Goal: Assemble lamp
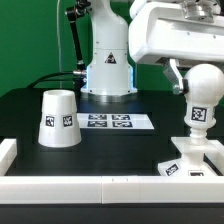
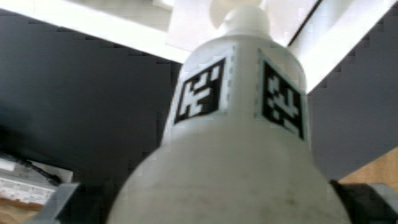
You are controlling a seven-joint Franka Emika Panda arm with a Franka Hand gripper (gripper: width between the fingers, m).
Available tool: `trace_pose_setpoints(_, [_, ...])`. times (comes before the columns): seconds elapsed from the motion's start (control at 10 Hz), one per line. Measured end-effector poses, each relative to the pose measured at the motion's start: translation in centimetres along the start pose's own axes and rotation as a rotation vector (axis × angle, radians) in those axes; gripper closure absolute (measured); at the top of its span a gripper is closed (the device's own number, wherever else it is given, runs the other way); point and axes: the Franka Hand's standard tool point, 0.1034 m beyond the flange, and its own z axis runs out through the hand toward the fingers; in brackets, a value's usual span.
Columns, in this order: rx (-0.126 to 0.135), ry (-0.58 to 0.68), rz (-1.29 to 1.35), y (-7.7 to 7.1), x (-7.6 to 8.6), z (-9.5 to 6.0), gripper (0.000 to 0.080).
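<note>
We're on the bulb step: the bulb [image 1: 203, 98] is held over the base [image 1: 190, 160], lower right of the exterior view, the claw [image 1: 178, 74] by its head, gripping it, and the shade [image 1: 59, 118] at left likely comes next.

Shade: your matte white truncated-cone lamp shade [image 1: 58, 118] stands wide end down on the black counter [image 1: 110, 150], at the exterior view's left, with two square tags showing on its side.
Bulb: your matte white ball-headed bulb [image 1: 203, 95] is held upright over the base, ball end up. In the wrist view you see two tags on its body [image 2: 231, 120].
Base: your matte white stepped square base [image 1: 190, 160] lies flat at the exterior view's right, well apart from the shade, with a tag on its lower step.
</note>
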Motion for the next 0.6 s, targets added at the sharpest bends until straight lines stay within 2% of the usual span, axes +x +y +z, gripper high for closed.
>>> trace_pose_setpoints(0.4, [-0.003, -0.012, 0.002, 0.8, 0.2, -0.4, 0.022])
trace_pose_setpoints(0.6, [-0.006, -0.016, 0.004, 1.1, -0.2, -0.4, 0.022])
